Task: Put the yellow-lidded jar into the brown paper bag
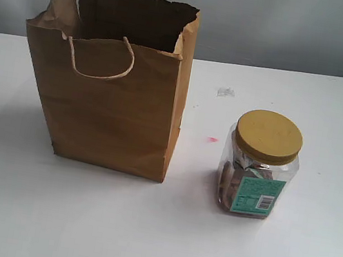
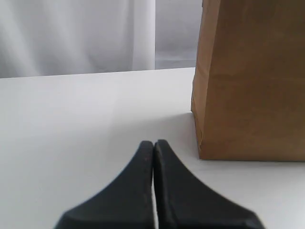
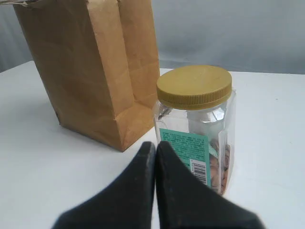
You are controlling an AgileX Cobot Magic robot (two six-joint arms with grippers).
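Up close: right gripper (image 3: pixel 155 145), jaws pressed tip to tip, nothing between them. Same on left gripper (image 2: pixel 153 143): clenched, empty, low over the table (image 2: pixel 71 119).

Jar (image 3: pixel 198 129) just ahead of the right jaws, near, apparently not touching. Upright on the table, lid (image 3: pixel 194 86) on, label facing the tips. Bag (image 3: pixel 95 71) beyond the jar and off toward the left arm's side, farther from the right jaws than the jar. Upright, mouth open, rim ragged, front handle drooping down the outer face. From the left jaws: bag wall ahead and off to one side, near but apart; no jar in sight there.

Step in hand, best guess: pre-grasp on the jar. Nothing lifted, jar outside the bag with a clear gap between them.

Next move calls for:
- opening the right jaws wide enough for the jar body
- closing on the flat sides below the lid; looks like slick plastic, so a firm squeeze
- lifting clear of the rim, crossing over the mouth, lowering straight in
- avoiding the wrinkled rim; light paper, probably tips if clipped
- possibly steadying the bag with the left gripper
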